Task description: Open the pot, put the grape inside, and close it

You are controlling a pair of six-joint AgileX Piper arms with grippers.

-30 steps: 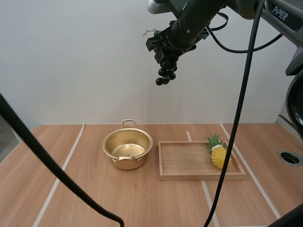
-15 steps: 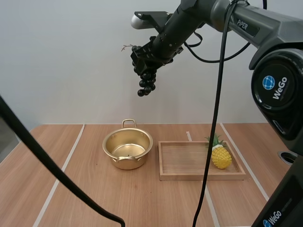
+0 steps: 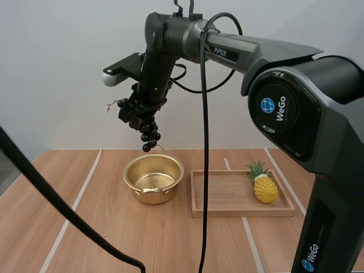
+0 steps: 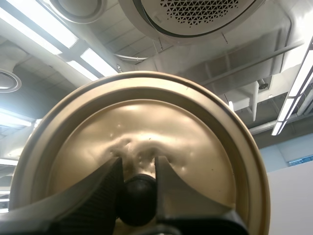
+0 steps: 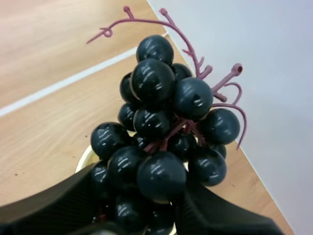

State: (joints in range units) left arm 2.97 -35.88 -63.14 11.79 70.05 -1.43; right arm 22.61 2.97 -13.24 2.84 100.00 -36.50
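Note:
A gold pot (image 3: 153, 179) stands open on the wooden table, left of the tray. My right gripper (image 3: 136, 114) hangs above the pot's far rim, shut on a bunch of black grapes (image 3: 149, 135) that dangles just over the pot's far handle. In the right wrist view the grapes (image 5: 161, 142) with their reddish stem sit between my fingers (image 5: 58, 203), and a sliver of the pot's rim (image 5: 84, 155) shows beneath them. In the left wrist view my left gripper (image 4: 137, 188) pinches the black knob (image 4: 137, 198) of the gold lid (image 4: 142, 142), held up in the air.
A wooden tray (image 3: 242, 193) lies right of the pot with a yellow toy pineapple (image 3: 263, 185) at its right end. White lines cross the table (image 3: 74, 227).
My right arm has swung left and down with the grapes, from high over the tray side to just above the pot.

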